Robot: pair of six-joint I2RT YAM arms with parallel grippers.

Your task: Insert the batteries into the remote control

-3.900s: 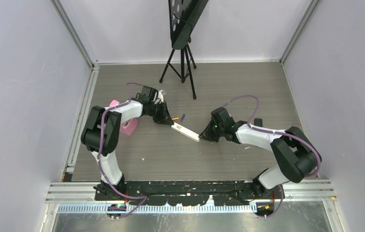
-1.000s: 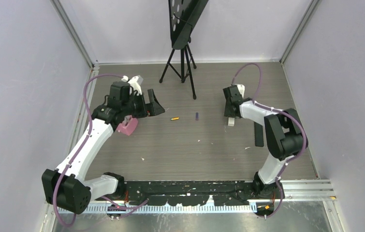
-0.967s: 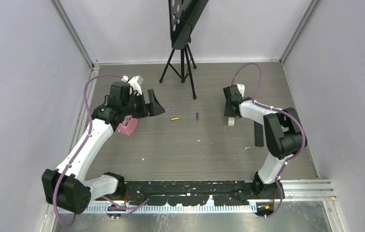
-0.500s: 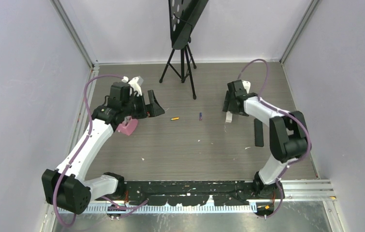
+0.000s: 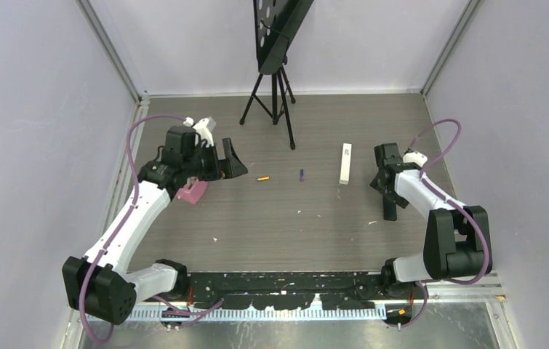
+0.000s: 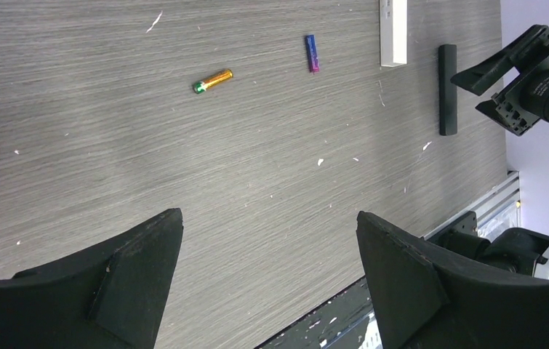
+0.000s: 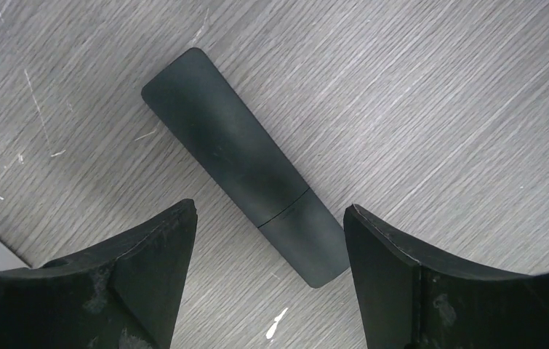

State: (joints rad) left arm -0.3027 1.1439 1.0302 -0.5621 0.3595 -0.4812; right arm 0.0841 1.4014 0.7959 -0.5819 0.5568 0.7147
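The orange battery (image 5: 262, 178) and purple battery (image 5: 301, 174) lie at the middle of the table (image 5: 271, 240), bare wood around them. The white remote (image 5: 345, 163) now lies released just right of them. The right gripper (image 7: 270, 209), spread wide, has moved over the black remote (image 7: 246, 167) by the right edge. The left gripper (image 6: 269, 217) hangs spread.

Grey wood-grain floor (image 5: 257, 240) w/ pale lilac walls (image 5: 31, 109) on 3 sides, alu rails (image 5: 111, 49) at corners. Black tripod (image 5: 275, 94) stands rear centre; light even.

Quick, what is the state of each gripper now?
Left gripper: open, holding nothing.
Right gripper: open, over the black remote, not gripping it.
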